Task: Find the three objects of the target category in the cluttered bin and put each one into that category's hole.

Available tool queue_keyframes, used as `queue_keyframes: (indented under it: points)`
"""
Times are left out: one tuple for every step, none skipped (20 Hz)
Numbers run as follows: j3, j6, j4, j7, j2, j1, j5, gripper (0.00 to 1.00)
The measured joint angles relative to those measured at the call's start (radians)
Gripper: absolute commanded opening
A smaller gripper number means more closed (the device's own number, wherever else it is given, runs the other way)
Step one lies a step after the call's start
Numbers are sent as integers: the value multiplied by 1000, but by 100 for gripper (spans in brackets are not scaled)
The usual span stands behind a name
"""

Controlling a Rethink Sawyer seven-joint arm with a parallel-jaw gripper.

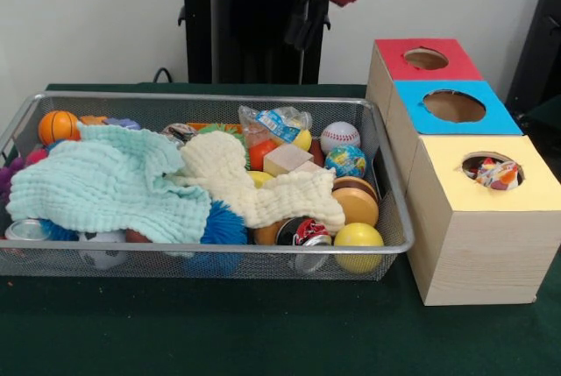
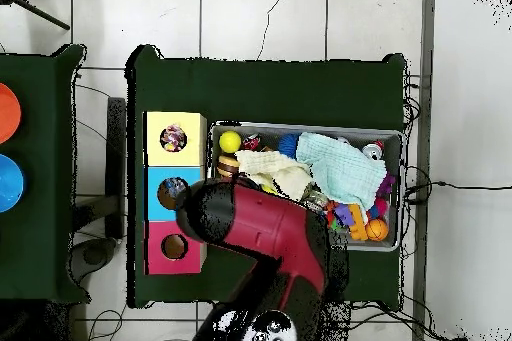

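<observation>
The wire mesh bin (image 1: 219, 96) holds a mint towel (image 1: 110, 183), a cream towel (image 1: 263, 188) and many small toys; it also shows in the overhead view (image 2: 300, 126). One scrunched printed cloth ball (image 1: 497, 173) sits in the round hole of the yellow-topped box (image 1: 491, 227), also seen from overhead (image 2: 173, 138). No other printed cloth ball shows in the bin. My gripper (image 1: 305, 25) hangs from the red arm (image 2: 270, 237), raised behind the bin's far rim and holding nothing that I can see. The arm hides it from overhead.
The blue-topped box (image 1: 412, 117) and red-topped box (image 1: 386, 60) stand in a row behind the yellow one. The bin holds a baseball (image 1: 340, 136), a globe ball (image 1: 346, 162), a yellow ball (image 1: 358, 237), an orange basketball (image 1: 58, 126), a can (image 1: 302, 232) and a blue spiky ball (image 1: 223, 227).
</observation>
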Motion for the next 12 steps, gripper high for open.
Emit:
queue_keyframes:
  points:
    - [4,-6,1,0,5,-13,0,0]
    - [18,-24,5,0,19,-52,-1,100]
    - [20,-25,5,0,21,-55,-1,100]
    - [22,-26,6,0,23,-59,-1,100]
    - [24,-27,6,0,24,-62,-1,100]
    - [28,-27,7,0,28,-69,-1,100]
    - [32,-27,8,0,32,-73,-1,100]
    - [34,-27,9,0,34,-75,-1,100]
    - [38,-27,10,0,38,-74,-1,100]
    - [39,-27,10,0,40,-73,-1,100]
    - [41,-27,10,0,42,-71,-1,100]
    - [41,-27,10,0,43,-70,-1,100]
